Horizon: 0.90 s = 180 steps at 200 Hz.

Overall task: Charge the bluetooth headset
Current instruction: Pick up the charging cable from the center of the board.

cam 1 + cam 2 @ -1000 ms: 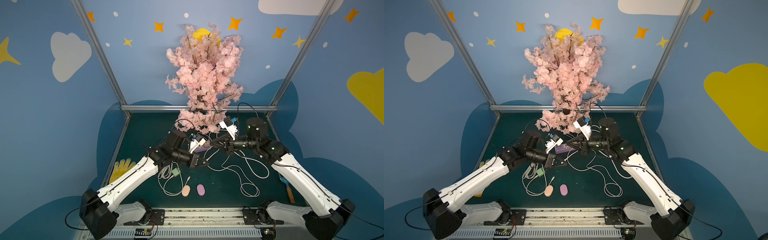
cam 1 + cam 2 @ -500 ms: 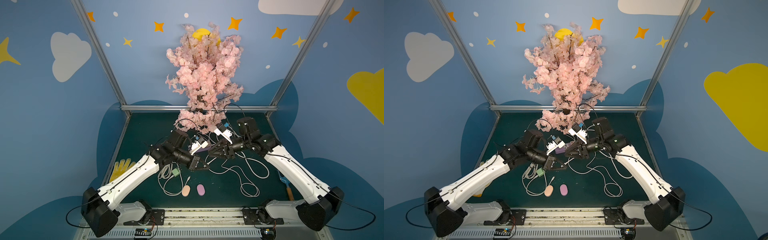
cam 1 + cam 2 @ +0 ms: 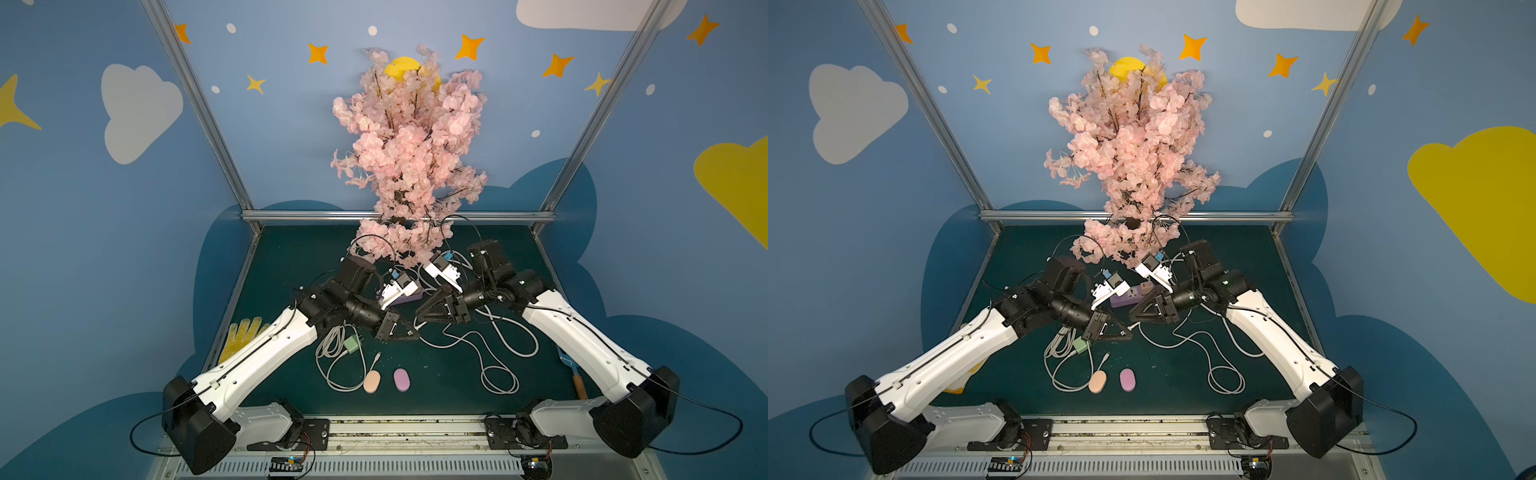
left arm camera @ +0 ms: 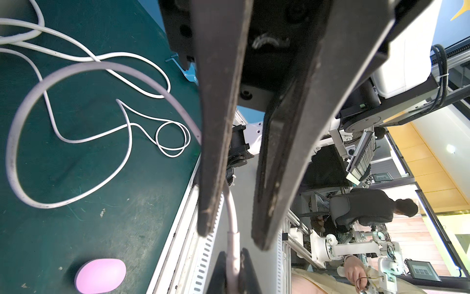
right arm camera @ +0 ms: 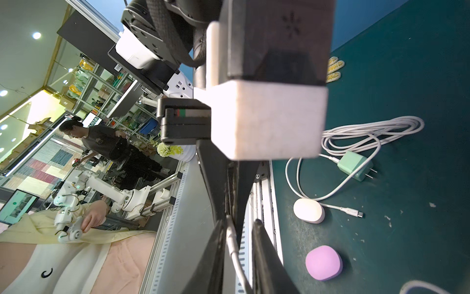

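Observation:
Two oval bluetooth headset cases lie on the green mat near the front: a peach one (image 3: 371, 382) (image 5: 309, 210) and a purple one (image 3: 401, 380) (image 4: 100, 275). My left gripper (image 3: 412, 332) (image 4: 232, 252) is shut on the plug end of a white charging cable (image 4: 232, 241), held above the mat. My right gripper (image 3: 417, 319) (image 5: 240, 224) meets it tip to tip. It is open, its fingers (image 4: 211, 178) straddle the cable just behind the plug, and the cable lies against one finger. The rest of that cable (image 3: 478, 345) loops over the mat to the right.
A green wall charger (image 3: 351, 345) with a bundled white cable (image 3: 330, 345) lies left of the cases. A purple power strip (image 3: 1129, 296) sits behind the grippers under the pink blossom tree (image 3: 411, 158). A yellow glove (image 3: 245, 336) lies far left, a wooden-handled tool (image 3: 571, 370) far right.
My right gripper has come down from beside the power strip to the left gripper's tip and opened round the cable. The left gripper has kept its hold.

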{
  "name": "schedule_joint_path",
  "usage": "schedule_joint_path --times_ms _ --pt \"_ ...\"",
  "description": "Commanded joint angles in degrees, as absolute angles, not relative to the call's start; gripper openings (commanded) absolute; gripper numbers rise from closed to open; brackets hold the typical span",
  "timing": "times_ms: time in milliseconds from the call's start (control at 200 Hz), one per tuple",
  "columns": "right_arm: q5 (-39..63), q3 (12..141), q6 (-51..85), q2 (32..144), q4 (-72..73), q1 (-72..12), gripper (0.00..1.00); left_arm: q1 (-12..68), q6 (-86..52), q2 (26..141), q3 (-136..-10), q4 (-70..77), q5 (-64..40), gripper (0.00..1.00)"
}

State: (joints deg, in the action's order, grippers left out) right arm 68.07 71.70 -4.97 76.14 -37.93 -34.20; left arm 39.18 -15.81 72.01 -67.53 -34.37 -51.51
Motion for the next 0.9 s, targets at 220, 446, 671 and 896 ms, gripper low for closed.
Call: schedule_joint_path --times_ms 220,446,671,896 --pt "67.15 69.79 -6.93 73.33 -44.23 -37.33 0.21 39.11 -14.27 72.58 -69.26 -35.86 -53.43 0.03" --pt "66.85 69.78 -7.2 72.69 -46.59 -38.26 0.21 39.07 -13.89 72.94 -69.76 -36.59 -53.79 0.03" --pt "64.34 69.57 -7.73 72.27 -47.92 -38.88 0.2 39.02 -13.27 73.3 -70.79 -37.86 -54.13 0.03" --pt "63.33 69.87 -8.48 73.22 -49.42 -39.64 0.17 39.02 -12.19 73.73 -72.22 -39.4 -54.29 0.04"
